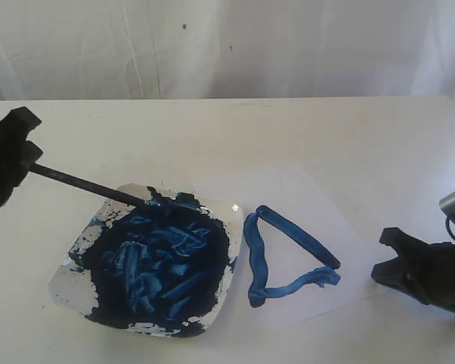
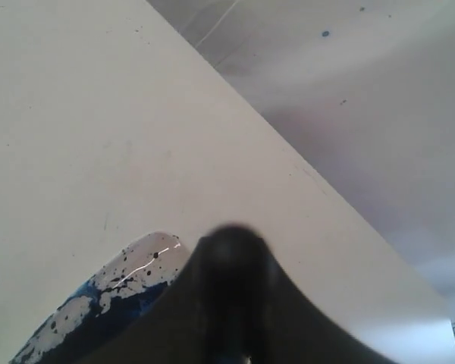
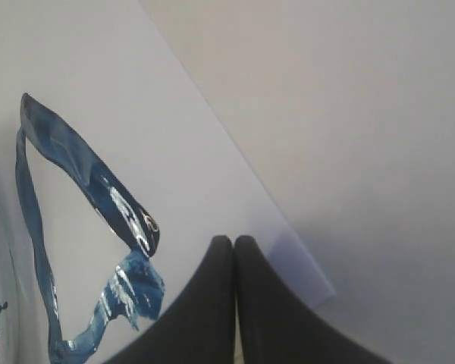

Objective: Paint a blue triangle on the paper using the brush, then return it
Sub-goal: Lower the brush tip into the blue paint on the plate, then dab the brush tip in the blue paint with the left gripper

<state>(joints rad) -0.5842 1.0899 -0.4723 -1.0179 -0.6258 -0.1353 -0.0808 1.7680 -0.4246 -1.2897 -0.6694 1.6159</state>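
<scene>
- Farthest left, the black left hand (image 1: 24,154) hovers above the bench (image 1: 288,136), clamped on the end of the brush (image 1: 83,183).
- From that hand, the thin black brush handle slopes down to the right. Its blue-stained tip is in the paint just inside the far rim of a square white dish (image 1: 226,209).
- Thick dark blue paint (image 1: 159,265) fills most of the dish, with lighter blue streaks through it and splatter on the white edges.
- Up close from the left wrist, only a blurred dark shape shows, with a speckled corner of the dish beside it.
- Just right of the dish sits the blue triangle (image 1: 297,235), an outline of three thick, glossy strokes with rounded corners. One point faces right, and the lower stroke is wavy.
- Under the triangle lies the paper (image 1: 284,262), a white sheet only slightly brighter than the bench. It reaches past the triangle on the right.
- Farthest right, the black right hand (image 1: 383,254) sits low over the bench, well apart from the triangle. The right wrist view shows its two fingers pressed together on nothing, close to a corner of the paper.
</scene>
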